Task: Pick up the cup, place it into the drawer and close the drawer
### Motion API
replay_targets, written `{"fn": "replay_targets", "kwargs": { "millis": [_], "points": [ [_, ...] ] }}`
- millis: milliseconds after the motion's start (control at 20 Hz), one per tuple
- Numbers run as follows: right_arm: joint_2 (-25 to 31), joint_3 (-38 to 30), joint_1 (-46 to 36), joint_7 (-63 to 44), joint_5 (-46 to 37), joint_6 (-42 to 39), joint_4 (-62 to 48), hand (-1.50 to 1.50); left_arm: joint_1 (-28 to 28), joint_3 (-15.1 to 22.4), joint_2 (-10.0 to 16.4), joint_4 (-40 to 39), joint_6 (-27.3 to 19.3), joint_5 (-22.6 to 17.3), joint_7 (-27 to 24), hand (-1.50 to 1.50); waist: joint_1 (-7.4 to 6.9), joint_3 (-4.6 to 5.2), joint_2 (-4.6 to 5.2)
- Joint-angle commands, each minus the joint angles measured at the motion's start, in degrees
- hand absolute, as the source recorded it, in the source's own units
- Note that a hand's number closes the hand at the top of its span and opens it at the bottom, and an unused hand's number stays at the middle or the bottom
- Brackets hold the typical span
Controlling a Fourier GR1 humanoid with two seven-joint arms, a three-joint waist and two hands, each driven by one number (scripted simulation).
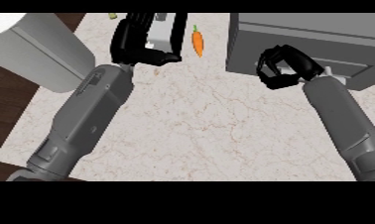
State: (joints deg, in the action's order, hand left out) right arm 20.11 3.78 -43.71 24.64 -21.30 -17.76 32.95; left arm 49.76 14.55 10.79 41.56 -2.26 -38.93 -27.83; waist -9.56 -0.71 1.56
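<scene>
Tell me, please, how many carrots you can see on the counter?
1. The carrot lies on the counter, between the left hand, curled round the pale cup, and the grey drawer unit. More may be hidden behind the hands.

The pale marbled worktop (198, 119) is open across its centre and near edge. A grey box-shaped drawer unit (293, 34) blocks the far right corner, the curled right hand (282, 67) at its front. A large grey rounded container (36, 49) overhangs the left edge. At the far edge, an orange carrot (198, 42) lies in the narrow lane between the drawer unit and the left hand (135, 39), wrapped round a light grey cup (162, 32).
</scene>
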Motion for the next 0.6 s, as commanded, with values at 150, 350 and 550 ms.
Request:
{"fn": "replay_targets", "kwargs": {
  "millis": [150,350,550],
  "points": [
    [6.4,-5.3,-10.2,-5.2,0.9,4.0,-1.3,1.5,-1.2,0.6,-0.1,1.7,1.9,-0.2,0.1,-1.5,-3.21,0.54,1.31],
    [8.1,-6.7,-9.3,-5.1,3.1,1.5,-0.1,1.5,-3.2,0.8,0.8,1.9,3.6,-0.4,0.1,-1.5,-3.49,0.6,1.34],
    [8.6,-6.9,-8.3,-5.1,4.0,-0.2,0.9,1.5,-3.2,0.5,1.2,2.9,4.1,-0.8,0.4,-1.5,-3.95,0.54,1.14]
  ]
}}
